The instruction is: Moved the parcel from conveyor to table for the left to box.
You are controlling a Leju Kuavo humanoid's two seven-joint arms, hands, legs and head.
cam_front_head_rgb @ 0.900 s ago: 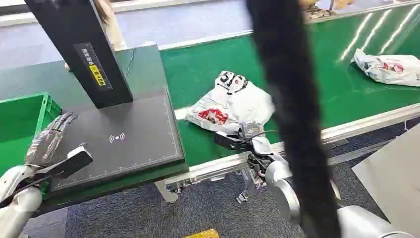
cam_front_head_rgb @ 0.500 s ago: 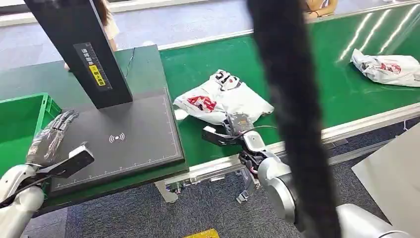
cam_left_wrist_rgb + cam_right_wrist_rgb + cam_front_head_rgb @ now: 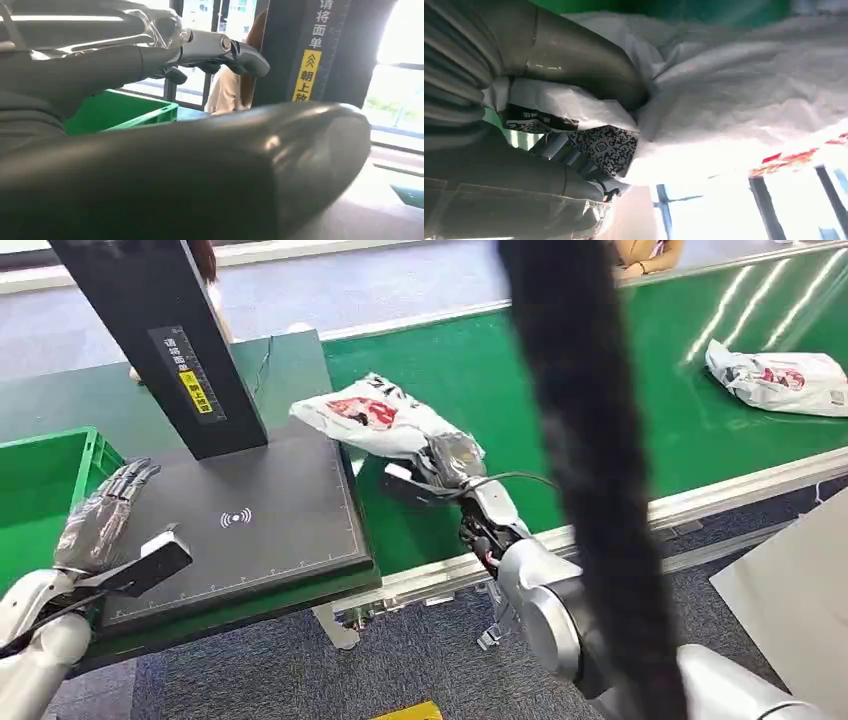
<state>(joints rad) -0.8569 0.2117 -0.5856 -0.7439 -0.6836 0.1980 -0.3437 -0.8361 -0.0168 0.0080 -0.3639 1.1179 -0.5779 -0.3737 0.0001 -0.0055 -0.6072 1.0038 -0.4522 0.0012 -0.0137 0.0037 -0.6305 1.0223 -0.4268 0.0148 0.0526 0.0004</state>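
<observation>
The right robot hand [image 3: 447, 462] grips a white plastic parcel [image 3: 368, 420] with red print, its fingers closed into the bag's crumpled end. The parcel hangs lifted over the seam where the green conveyor belt [image 3: 620, 390] meets the tabletop [image 3: 290, 370], its far end above the corner of the black scanning mat [image 3: 250, 540]. The left robot hand [image 3: 105, 515] rests spread and flat, holding nothing, at the mat's edge beside a green crate [image 3: 40, 480]. A black scanner post [image 3: 165, 340] stands on the mat. A second white parcel [image 3: 780, 378] lies farther along the belt.
</observation>
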